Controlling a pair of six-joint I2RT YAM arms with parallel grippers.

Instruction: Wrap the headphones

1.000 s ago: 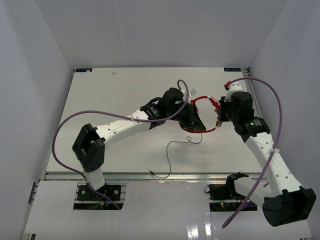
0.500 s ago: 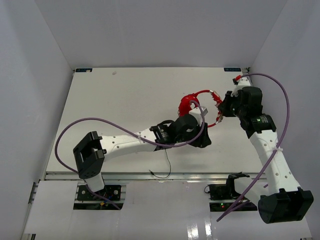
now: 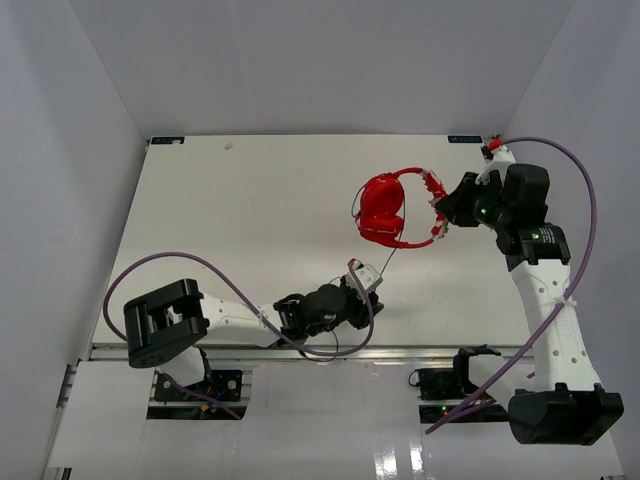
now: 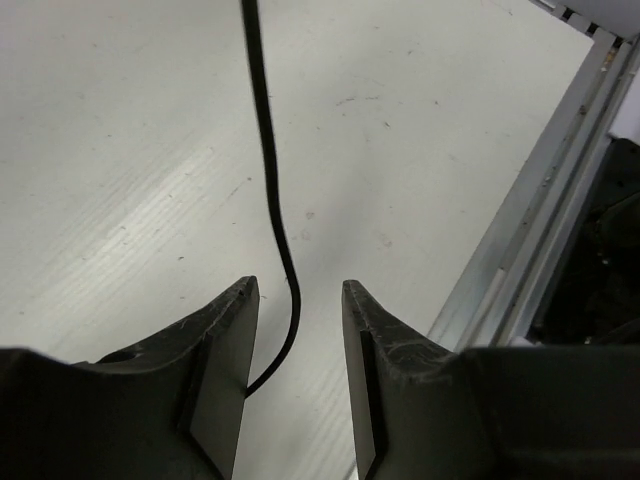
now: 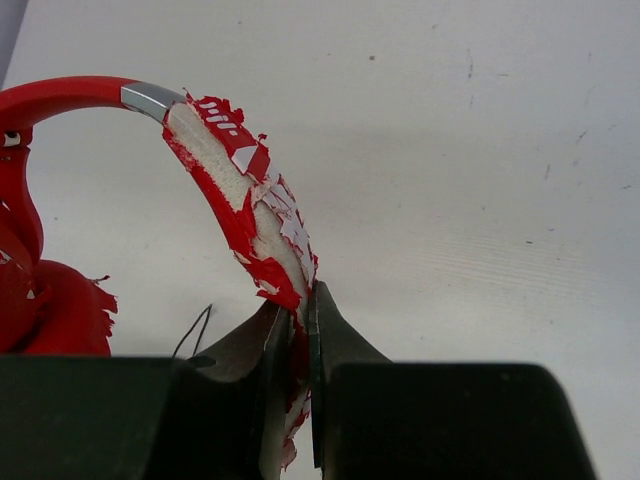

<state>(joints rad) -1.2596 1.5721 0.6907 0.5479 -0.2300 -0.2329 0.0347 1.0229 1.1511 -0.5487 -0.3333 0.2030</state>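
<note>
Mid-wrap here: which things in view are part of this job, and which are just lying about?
Job:
- headphones, headband clamped in the right gripper
- black cord, running between the open jaws of the left gripper

Not the job:
- purple cables on both arms
- aluminium rail along the near edge of the table

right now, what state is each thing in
headphones: held by the headband, its padding cover torn and peeling
cord: not wrapped, runs between the left fingers
left gripper: open around the cord
right gripper: shut on the headband
</note>
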